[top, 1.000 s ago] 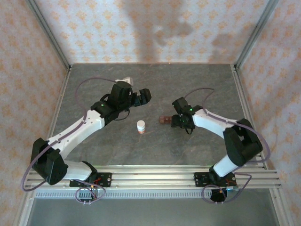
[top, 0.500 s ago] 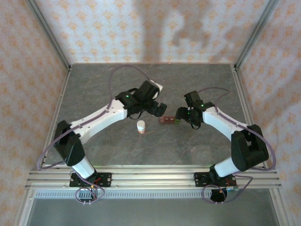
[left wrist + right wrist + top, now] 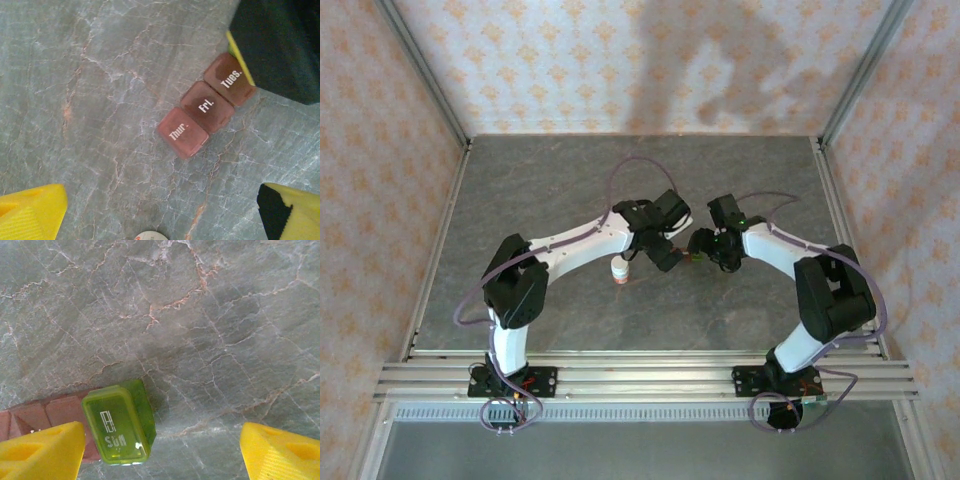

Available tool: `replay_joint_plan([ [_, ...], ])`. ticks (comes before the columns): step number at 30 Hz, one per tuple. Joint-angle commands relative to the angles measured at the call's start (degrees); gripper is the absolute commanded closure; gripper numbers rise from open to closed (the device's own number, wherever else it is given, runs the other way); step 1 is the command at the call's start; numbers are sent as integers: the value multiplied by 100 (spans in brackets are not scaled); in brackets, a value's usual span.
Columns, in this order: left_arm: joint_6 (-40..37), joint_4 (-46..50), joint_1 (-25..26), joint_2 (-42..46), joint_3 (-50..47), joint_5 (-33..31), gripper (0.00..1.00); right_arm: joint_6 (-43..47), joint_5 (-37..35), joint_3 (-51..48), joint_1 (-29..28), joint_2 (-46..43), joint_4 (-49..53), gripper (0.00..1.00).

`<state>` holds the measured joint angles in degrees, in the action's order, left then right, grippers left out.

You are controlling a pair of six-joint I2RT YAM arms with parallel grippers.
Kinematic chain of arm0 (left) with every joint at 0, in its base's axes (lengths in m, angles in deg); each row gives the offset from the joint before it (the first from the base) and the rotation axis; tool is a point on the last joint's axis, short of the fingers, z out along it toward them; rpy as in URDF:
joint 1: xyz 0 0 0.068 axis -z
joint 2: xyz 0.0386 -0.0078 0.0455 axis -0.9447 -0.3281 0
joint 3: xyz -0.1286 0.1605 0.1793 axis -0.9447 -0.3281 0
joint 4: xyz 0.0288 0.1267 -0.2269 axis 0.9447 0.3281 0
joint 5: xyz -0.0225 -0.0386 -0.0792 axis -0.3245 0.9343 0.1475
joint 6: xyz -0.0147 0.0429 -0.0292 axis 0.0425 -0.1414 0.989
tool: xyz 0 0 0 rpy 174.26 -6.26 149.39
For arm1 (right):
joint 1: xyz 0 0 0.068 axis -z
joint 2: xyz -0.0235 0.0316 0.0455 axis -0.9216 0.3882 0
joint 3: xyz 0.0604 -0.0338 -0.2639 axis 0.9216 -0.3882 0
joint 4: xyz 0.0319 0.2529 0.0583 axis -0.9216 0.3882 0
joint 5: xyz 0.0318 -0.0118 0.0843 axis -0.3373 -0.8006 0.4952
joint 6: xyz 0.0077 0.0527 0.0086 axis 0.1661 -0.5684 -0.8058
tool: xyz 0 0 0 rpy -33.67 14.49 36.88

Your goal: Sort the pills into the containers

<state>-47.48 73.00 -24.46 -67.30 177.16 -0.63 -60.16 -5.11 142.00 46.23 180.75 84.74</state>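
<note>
The containers (image 3: 206,106) are being hovered over mid-frame by the wide-open left gripper (image 3: 161,212). The green compartment (image 3: 117,422), lower left, is being flanked by the parted right gripper (image 3: 160,450).

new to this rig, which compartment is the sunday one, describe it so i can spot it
On the grey table, right of the white bottle in the top view, lies a short strip of cubes. The end cube is the one: clear green, marked SUN, while its neighbours are red-brown.

Joined red-brown and green containers (image 3: 205,106)
</note>
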Motion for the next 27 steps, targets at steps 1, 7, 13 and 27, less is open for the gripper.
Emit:
replay_joint_plan([
  [1,-308,204,11,-188,104,-224,0,-121,-38,139,38,87,-130,20],
  [7,-374,164,10,-397,104,-259,0,-113,-44,157,104,282,-193,20],
  [13,-409,133,4,-605,169,-286,0,-106,-5,83,119,290,-245,20],
  [27,-364,169,-226,-967,429,-375,0,-50,63,-98,120,286,-337,21],
])
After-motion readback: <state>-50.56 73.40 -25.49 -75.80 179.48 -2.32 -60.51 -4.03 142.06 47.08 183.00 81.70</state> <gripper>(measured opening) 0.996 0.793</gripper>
